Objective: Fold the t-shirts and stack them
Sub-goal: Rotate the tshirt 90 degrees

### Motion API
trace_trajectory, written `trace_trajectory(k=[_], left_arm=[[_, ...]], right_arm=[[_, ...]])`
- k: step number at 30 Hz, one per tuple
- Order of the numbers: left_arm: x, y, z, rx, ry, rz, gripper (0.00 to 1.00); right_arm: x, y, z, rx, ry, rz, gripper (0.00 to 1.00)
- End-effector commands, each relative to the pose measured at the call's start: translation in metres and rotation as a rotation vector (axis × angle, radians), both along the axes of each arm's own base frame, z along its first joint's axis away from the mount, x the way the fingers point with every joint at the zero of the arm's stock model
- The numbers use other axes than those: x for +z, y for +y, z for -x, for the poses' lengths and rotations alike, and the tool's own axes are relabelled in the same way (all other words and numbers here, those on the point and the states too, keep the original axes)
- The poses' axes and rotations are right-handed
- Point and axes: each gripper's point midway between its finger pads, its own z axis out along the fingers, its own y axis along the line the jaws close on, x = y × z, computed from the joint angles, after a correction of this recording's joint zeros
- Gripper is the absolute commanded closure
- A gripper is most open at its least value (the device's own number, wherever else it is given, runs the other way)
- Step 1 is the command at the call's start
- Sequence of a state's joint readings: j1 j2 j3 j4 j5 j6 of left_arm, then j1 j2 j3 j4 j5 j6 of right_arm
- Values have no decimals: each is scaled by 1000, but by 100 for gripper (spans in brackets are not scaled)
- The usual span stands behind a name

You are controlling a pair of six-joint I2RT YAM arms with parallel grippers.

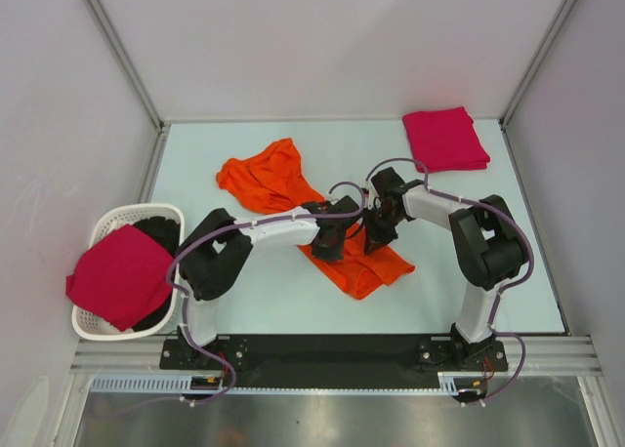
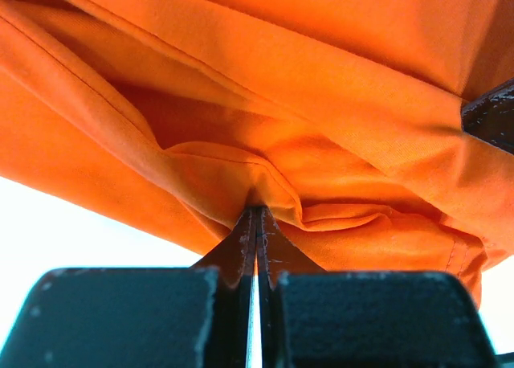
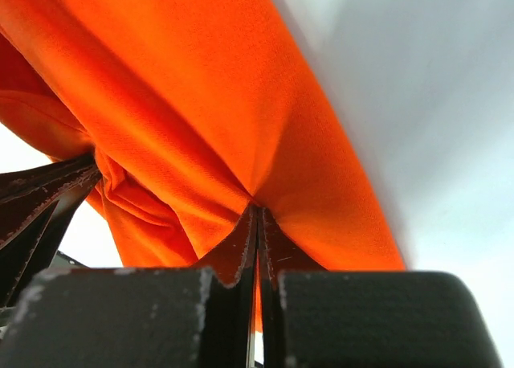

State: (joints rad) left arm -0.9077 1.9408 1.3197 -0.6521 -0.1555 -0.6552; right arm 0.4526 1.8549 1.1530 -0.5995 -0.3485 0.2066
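– Orange t-shirt [image 1: 269, 179]: where does it lie from the white basket [image 1: 137, 211]?
– To the right of the basket, on the pale table [image 1: 488, 271], and apart from it. It is crumpled. The bunched end is farther back than the basket, and the rest trails away to the right and toward the near side.
– What is the left gripper [image 1: 330, 240] doing?
– It is pinched tight on a fold of that shirt, at the part lying farther from the basket. In its wrist view the two fingers meet, with orange cloth drawn up into the tips.
– And the right gripper [image 1: 376, 234]?
– The same. Its fingers are pressed together on orange cloth, just beside the left gripper on the side away from the basket. Creases run out from the pinch in its wrist view.
– Do the two touch each other?
– They are very close, and each wrist view shows dark metal of the other at its edge. I cannot tell whether they touch.
– Where are the pink ones?
– One crimson-pink shirt [image 1: 119, 274] hangs unfolded over the basket's left rim, covering much of it, with something dark [image 1: 161, 234] inside behind it. A folded crimson-pink shirt [image 1: 446, 138] lies flat on the table, far to the right of the basket at the back corner, well apart from both grippers.
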Motion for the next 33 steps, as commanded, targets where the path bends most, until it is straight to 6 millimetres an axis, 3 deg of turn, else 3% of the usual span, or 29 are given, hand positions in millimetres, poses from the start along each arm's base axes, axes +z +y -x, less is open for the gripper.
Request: trace_trajectory(k=[1, 6, 11, 17, 20, 25, 29, 30, 31, 32, 33], left_arm=[[-23, 21, 11, 5, 47, -107, 100], [-26, 13, 8, -24, 34, -84, 100], [-32, 21, 10, -26, 53, -127, 100], [-42, 49, 19, 10, 84, -188, 100], [-44, 67, 26, 33, 111, -214, 100], [-36, 86, 25, 46, 82, -213, 100], [-13, 73, 11, 31, 7, -144, 99], [-8, 69, 6, 26, -11, -133, 94], [4, 62, -3, 12, -46, -107, 67], [12, 57, -8, 5, -68, -91, 57], [27, 46, -16, -3, -103, -52, 43]], right_arm=[[-9, -5, 7, 12, 5, 46, 100], [-6, -4, 11, 22, 7, 45, 100], [-5, 1, 20, 31, 19, 40, 100], [-2, 18, 38, 38, 18, 47, 100], [-14, 18, 51, 18, 43, 75, 100], [-25, 8, 42, -13, 2, 124, 100], [-11, -1, 9, -66, -91, 127, 100], [1, 1, -2, -66, -126, 107, 100], [8, 0, -9, -56, -157, 102, 100], [17, 0, -15, -53, -184, 91, 99], [42, 2, -26, -55, -257, 67, 96]])
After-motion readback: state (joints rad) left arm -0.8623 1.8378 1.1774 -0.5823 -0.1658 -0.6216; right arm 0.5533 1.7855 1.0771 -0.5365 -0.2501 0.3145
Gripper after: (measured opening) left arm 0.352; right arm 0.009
